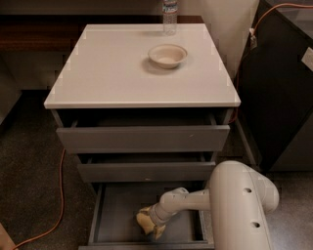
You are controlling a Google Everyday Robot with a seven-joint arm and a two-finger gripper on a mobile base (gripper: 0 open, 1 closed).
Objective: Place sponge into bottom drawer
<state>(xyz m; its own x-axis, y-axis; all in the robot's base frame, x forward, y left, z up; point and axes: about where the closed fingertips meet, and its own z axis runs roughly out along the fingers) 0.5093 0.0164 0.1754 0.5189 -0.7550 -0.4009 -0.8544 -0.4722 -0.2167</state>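
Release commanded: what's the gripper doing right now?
Gripper: open at the sponge, low inside the open bottom drawer.

White bowl (167, 55), water bottle (169, 14), orange cable (60, 188)

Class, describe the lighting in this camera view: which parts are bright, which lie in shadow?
Camera view: the white cabinet top is brightest; the bowl casts a soft shadow beside it; the bottom drawer, where the gripper sits at the sponge, lies dim.
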